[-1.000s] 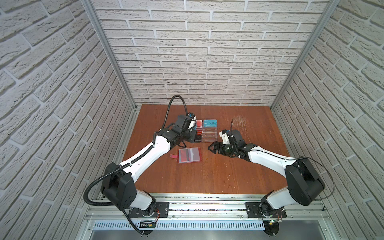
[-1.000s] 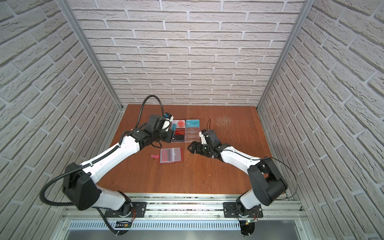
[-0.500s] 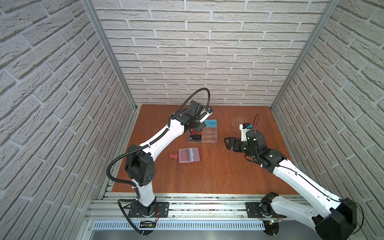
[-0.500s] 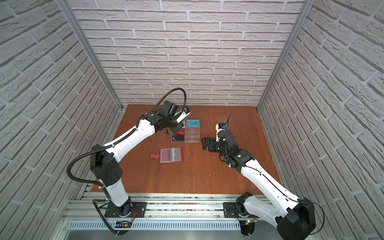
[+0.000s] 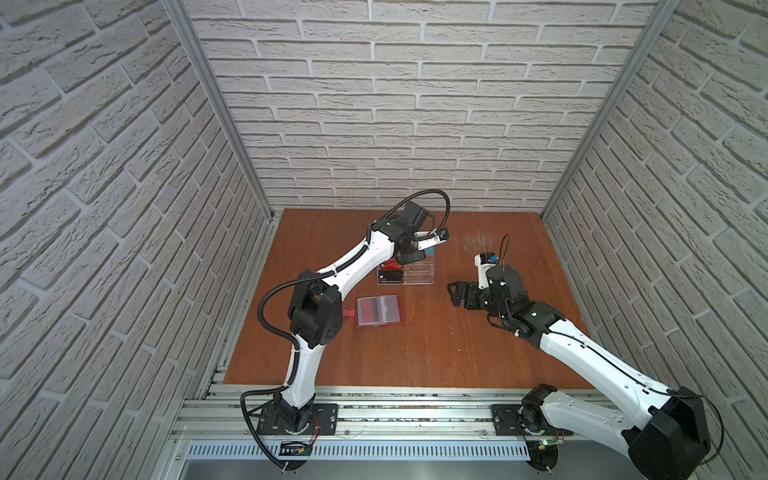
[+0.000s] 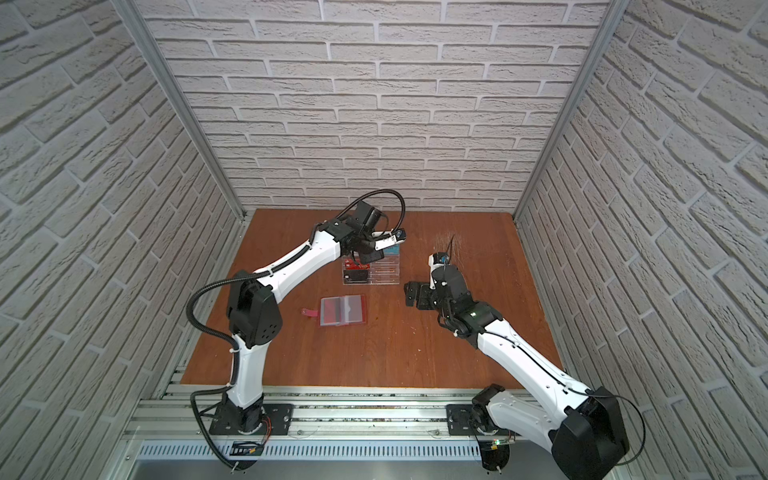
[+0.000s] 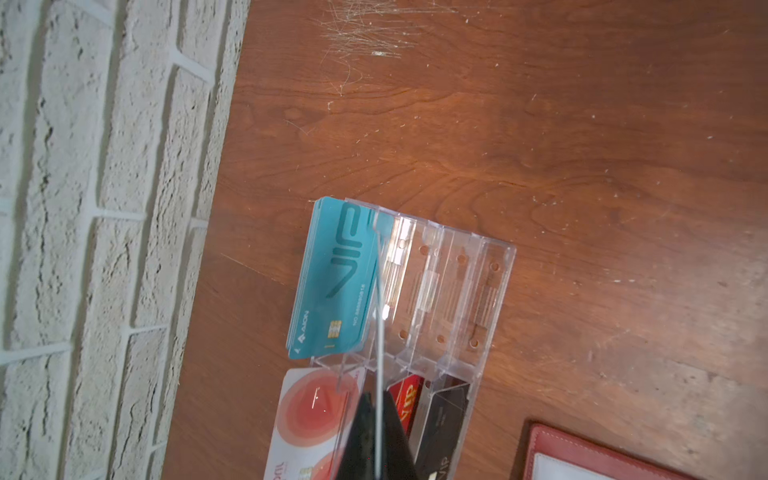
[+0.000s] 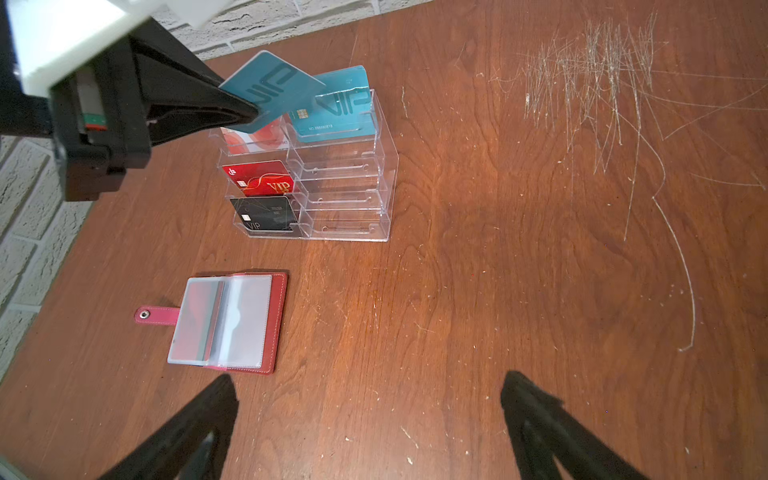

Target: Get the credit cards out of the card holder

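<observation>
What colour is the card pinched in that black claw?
The card is teal with VIP lettering, clearest in the right wrist view.

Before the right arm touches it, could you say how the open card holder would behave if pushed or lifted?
The card holder lies flat and open on the table, so a push would probably slide it, not tip it. Its clear sleeve pages look thin and loose, so lifted by one edge it would likely flop.

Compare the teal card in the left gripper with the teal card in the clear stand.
The held teal card is tilted; the stand's teal card stands level. The left gripper pinches the held one; the clear stand holds the other in its rear pocket. Both are teal with VIP lettering.
</observation>
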{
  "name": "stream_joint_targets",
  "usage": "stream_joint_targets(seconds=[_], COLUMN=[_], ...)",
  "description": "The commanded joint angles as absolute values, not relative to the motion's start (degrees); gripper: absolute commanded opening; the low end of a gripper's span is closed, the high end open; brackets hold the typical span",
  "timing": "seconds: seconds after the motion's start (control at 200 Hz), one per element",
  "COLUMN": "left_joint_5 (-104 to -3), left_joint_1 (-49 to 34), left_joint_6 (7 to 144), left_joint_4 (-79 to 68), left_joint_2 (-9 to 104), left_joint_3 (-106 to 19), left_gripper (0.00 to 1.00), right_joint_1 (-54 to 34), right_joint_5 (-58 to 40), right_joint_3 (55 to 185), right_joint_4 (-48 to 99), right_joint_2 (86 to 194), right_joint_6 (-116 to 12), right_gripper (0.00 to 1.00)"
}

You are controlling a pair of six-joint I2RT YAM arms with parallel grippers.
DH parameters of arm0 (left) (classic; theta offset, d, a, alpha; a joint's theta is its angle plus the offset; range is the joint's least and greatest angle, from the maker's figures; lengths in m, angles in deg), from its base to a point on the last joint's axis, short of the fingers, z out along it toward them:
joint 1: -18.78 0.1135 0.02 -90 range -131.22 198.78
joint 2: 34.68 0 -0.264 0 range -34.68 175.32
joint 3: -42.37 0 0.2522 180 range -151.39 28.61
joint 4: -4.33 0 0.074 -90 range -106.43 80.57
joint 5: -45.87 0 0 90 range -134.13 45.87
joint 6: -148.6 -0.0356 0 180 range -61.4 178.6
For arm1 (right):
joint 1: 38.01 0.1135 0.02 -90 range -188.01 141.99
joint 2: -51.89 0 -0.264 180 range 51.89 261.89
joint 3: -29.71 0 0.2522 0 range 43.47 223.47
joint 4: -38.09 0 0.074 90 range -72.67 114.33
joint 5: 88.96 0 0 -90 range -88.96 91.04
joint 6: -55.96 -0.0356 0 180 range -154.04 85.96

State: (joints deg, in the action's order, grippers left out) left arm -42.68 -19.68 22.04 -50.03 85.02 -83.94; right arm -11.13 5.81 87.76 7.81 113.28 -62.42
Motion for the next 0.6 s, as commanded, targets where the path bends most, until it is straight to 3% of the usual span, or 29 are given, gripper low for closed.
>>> stream_joint_targets(seconds=[0.0,0.595], left_joint_5=[-43.9,-40.5], left_joint_1=[-19.9,-17.9], left_joint_6=[17.4,8.4], left_joint_4=[-50.6,-54.2], left_joint_2=[86.6,95.4], left_joint_3=[-86.1,-96.4], left_gripper=[0.00,0.00], right_joint_1=[-10.9,-11.1], right_joint_5=[6.2,6.9], right_joint_3=[86.6,84.8], right_joint_4=[11.3,13.7], right_joint_2=[111.5,110.3], right_joint_6=[-61.6,-61.7], right_gripper=[1.00,1.00])
